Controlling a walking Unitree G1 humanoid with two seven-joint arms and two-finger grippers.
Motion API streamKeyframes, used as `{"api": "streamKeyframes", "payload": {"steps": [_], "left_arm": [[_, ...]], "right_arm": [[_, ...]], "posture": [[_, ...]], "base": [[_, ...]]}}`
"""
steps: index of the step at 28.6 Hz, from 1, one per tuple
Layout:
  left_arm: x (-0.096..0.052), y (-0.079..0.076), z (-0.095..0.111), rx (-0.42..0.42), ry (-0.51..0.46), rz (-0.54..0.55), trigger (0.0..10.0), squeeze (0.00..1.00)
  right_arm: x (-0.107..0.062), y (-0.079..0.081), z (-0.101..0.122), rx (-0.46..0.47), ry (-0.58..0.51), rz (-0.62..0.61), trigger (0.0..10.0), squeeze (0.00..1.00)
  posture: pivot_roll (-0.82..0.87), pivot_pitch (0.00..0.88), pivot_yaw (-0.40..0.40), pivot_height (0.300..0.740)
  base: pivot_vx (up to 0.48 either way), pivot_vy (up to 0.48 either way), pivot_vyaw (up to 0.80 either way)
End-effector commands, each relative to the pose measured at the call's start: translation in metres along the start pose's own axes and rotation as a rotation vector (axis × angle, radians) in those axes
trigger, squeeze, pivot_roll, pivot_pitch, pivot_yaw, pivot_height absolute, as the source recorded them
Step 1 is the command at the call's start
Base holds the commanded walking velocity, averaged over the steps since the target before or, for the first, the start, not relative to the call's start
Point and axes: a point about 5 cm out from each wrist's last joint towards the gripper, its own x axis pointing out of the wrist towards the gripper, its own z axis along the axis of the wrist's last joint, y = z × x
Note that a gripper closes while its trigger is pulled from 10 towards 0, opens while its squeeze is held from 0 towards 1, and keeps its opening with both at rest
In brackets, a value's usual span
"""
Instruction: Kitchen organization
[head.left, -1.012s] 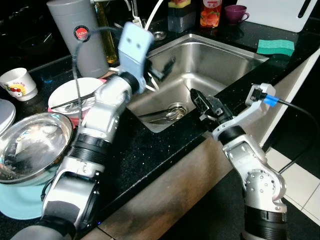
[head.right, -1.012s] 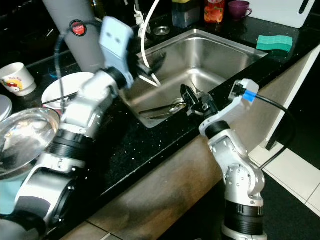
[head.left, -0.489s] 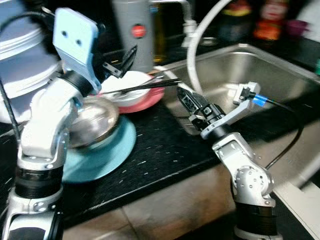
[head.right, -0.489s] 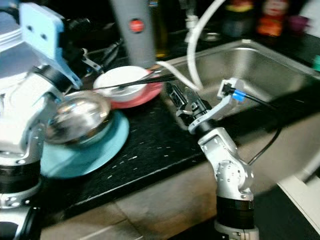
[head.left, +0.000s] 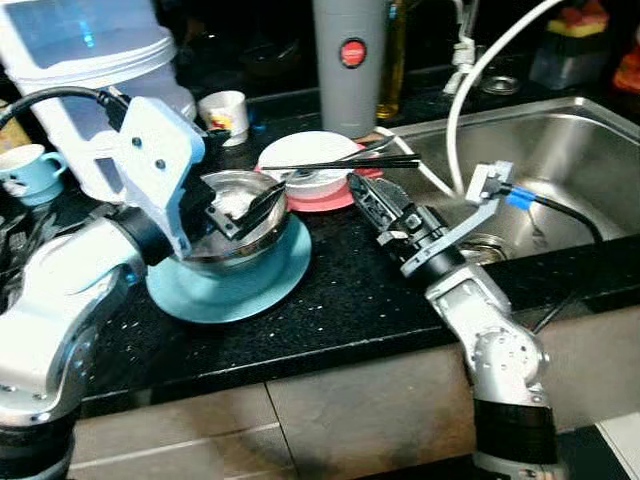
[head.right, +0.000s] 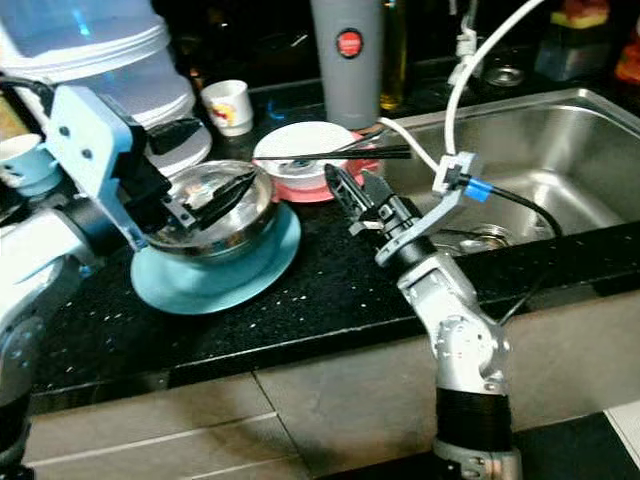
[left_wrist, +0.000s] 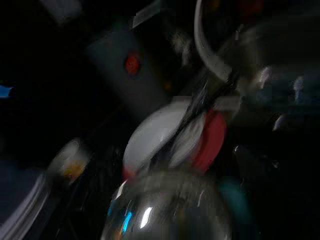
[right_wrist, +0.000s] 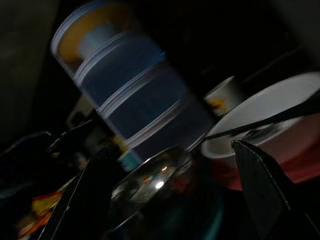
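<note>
A steel bowl (head.left: 222, 252) sits on a teal plate (head.left: 235, 292) on the black counter (head.left: 330, 300). My left gripper (head.left: 250, 208) hovers just over the bowl's mouth, fingers apart and holding nothing. Behind it a white bowl (head.left: 318, 178) rests on a red plate (head.left: 338, 201), with black chopsticks (head.left: 340, 164) laid across it. My right gripper (head.left: 362, 192) reaches in from the right, close to the red plate's near edge. It is open: in the right wrist view its two fingers (right_wrist: 260, 185) stand wide apart, facing the white bowl (right_wrist: 270, 117).
A tall grey flask (head.left: 346, 50) and a white mug (head.left: 226, 108) stand at the back. A big clear lidded container (head.left: 95, 70) and a blue mug (head.left: 27, 170) are at far left. The steel sink (head.left: 560, 150) with a white hose (head.left: 470, 90) lies right.
The camera has swung left, so the sink sits further right in view. My left gripper went from above the sink to over the steel bowl. The right gripper now points at the red plate.
</note>
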Motion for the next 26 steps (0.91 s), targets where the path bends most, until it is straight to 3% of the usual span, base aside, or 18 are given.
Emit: {"api": "streamKeyframes", "payload": {"steps": [1, 2, 6, 14, 22, 26], "left_arm": [[-0.006, 0.002, -0.006, 0.049, 0.073, -0.004, 10.0, 0.00], [-0.009, 0.007, -0.013, 0.075, 0.121, 0.016, 10.0, 0.00], [-0.012, 0.009, -0.020, 0.115, 0.171, 0.015, 10.0, 0.00], [-0.010, 0.008, -0.023, 0.172, 0.184, -0.060, 10.0, 0.00], [-0.012, 0.001, -0.027, 0.206, 0.220, -0.201, 10.0, 0.00], [-0.015, 0.001, -0.035, 0.243, 0.282, -0.249, 10.0, 0.00]], "right_arm": [[0.000, -0.003, -0.007, 0.013, 0.011, -0.014, 10.0, 0.00], [-0.003, -0.013, -0.013, 0.037, 0.012, -0.086, 10.0, 0.00], [-0.009, -0.023, -0.020, 0.066, 0.011, -0.149, 10.0, 0.00], [-0.016, -0.031, -0.017, 0.053, -0.005, -0.182, 10.0, 0.00], [-0.012, -0.025, -0.009, 0.048, -0.033, -0.137, 10.0, 0.00], [-0.008, -0.014, -0.004, 0.060, -0.041, -0.060, 10.0, 0.00]], "posture": [[0.13, 0.000, 0.065, 0.740], [0.13, 0.000, 0.070, 0.740], [0.13, 0.000, 0.073, 0.740], [0.11, 0.000, 0.093, 0.740], [0.11, 0.000, 0.097, 0.740], [0.10, 0.000, 0.100, 0.740]], "base": [[0.000, 0.000, 0.78], [0.000, 0.000, 0.42], [0.000, 0.000, 0.00], [0.000, 0.000, 0.00], [0.000, 0.000, 0.00], [0.000, 0.000, 0.00]]}}
